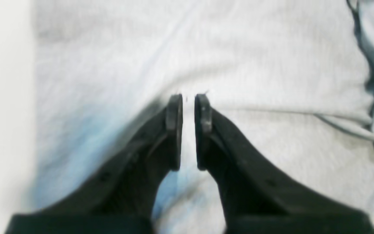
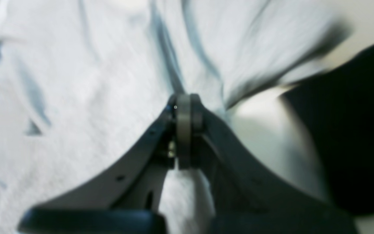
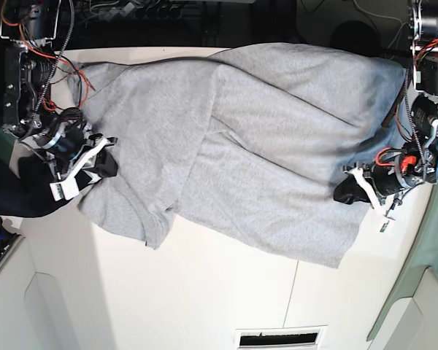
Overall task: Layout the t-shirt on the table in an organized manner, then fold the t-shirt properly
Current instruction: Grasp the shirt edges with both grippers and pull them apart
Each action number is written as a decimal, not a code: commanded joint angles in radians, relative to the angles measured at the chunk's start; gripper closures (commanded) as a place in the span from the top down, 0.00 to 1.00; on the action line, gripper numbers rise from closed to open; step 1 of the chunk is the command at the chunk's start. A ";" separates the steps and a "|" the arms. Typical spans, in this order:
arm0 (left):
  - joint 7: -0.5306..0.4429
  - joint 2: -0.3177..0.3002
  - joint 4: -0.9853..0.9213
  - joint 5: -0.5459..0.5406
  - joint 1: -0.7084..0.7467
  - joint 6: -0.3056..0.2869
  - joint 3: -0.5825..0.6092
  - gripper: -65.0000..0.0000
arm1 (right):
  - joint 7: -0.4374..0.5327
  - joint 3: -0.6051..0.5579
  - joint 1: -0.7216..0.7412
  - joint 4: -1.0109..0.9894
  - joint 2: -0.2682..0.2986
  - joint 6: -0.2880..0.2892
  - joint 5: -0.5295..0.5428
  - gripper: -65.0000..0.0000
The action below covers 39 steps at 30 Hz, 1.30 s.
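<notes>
Heather-grey t-shirt [image 3: 233,146] spread but rumpled across the white table [image 3: 204,292], right gripper [image 2: 183,107] pinched shut on a bunched fold just ahead of its tips, left gripper [image 1: 188,107] nearly closed over flat cloth, grip uncertain, smoothing unfinished, folding not begun

Rumpled grey t-shirt [image 3: 233,146] across white table [image 3: 204,292]

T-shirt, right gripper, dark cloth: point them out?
t-shirt [image 3: 277,131]: base view, flat middle of the grey fabric.
right gripper [image 2: 183,107]: right wrist view, tips pinched on shirt fabric.
dark cloth [image 2: 352,130]: right wrist view, its bulk at right.
</notes>
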 commanded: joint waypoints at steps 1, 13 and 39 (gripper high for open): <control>-0.037 0.005 -0.019 0.005 -0.047 0.013 0.002 0.11 | 0.024 -0.024 0.022 -0.009 0.013 0.006 0.005 0.00; -0.161 0.053 -0.416 0.241 -0.241 0.183 0.088 0.11 | -0.003 0.015 -0.124 -0.013 0.068 0.006 -0.040 0.00; 0.120 -0.100 -0.195 -0.146 -0.241 -0.028 0.087 0.11 | -0.071 0.122 -0.053 0.229 0.085 -0.015 0.081 0.00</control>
